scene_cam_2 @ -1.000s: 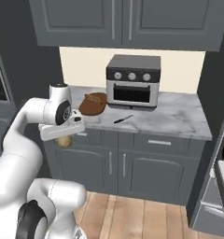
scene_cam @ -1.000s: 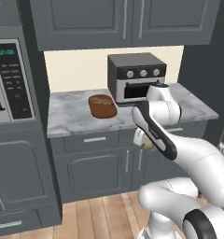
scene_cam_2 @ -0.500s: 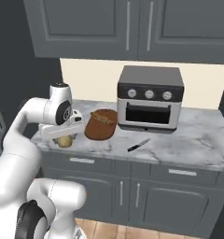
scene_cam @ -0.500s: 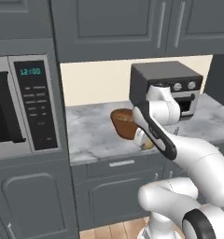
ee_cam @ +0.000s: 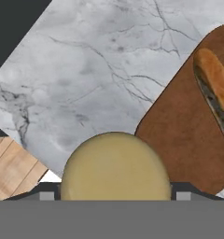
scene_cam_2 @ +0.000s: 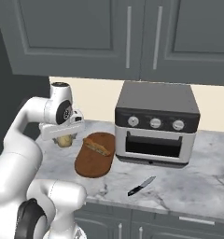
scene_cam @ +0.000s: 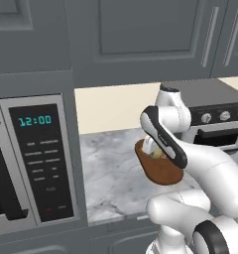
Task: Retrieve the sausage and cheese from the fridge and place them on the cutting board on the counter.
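Note:
My gripper (scene_cam_2: 63, 140) is shut on the cheese (scene_cam_2: 64, 140), a pale yellow lump, and holds it above the counter (scene_cam_2: 188, 186) just left of the cutting board (scene_cam_2: 93, 163). In the hand view the cheese (ee_cam: 115, 168) sits between my gripper (ee_cam: 115, 196) fingers, with the dark brown cutting board (ee_cam: 179, 140) to its right. The sausage (scene_cam_2: 99, 147), an elongated tan-brown piece, lies on the board's far end; the hand view shows the sausage (ee_cam: 215, 88) too. From the left, the arm covers part of the board (scene_cam: 163, 171). The fridge is out of view.
A toaster oven (scene_cam_2: 156, 123) stands right of the board against the wall. A black-handled knife (scene_cam_2: 142, 186) lies on the marble in front of it. A microwave (scene_cam: 31, 158) is built in to the left of the counter (scene_cam: 111, 168). Grey cabinets (scene_cam_2: 132, 37) hang overhead.
The base has driven closer to the counter, so the whole scene has grown and shifted. The arm has kept the cheese and now holds it over the marble beside the board.

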